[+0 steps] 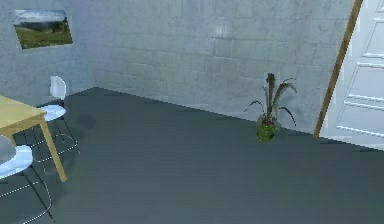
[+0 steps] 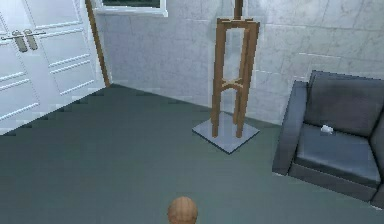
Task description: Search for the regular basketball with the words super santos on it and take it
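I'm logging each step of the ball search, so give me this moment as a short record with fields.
candidate: orange-brown ball on the floor at the arm side view's bottom edge; any lettering too small to tell
near it: wooden stand on a grey base, dark armchair
door: white double door
ahead: wooden table, white chairs, potted plant, wall picture

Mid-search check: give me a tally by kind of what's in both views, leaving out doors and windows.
White chairs: 2
Wooden table: 1
Wall picture: 1
Potted plant: 1
Wooden stand: 1
Dark armchair or sofa: 1
Small white thing on its seat: 1
Orange-brown ball: 1
Total: 9
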Robot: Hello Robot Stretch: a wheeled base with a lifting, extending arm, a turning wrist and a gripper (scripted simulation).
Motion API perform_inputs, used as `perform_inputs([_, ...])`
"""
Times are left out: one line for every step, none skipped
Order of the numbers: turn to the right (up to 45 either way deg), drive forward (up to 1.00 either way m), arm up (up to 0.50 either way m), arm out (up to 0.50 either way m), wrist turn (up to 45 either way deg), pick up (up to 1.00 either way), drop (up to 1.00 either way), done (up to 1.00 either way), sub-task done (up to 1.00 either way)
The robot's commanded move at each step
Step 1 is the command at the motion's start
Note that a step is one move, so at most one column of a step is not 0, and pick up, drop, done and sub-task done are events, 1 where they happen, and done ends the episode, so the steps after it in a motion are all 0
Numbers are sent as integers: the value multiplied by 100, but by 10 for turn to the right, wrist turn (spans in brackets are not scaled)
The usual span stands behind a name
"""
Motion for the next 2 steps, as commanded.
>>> perform_inputs([0, 0, 10, 0, 0, 0, 0, 0, 0])
perform_inputs([0, 0, 0, 0, 0, 0, 0, 100, 0])
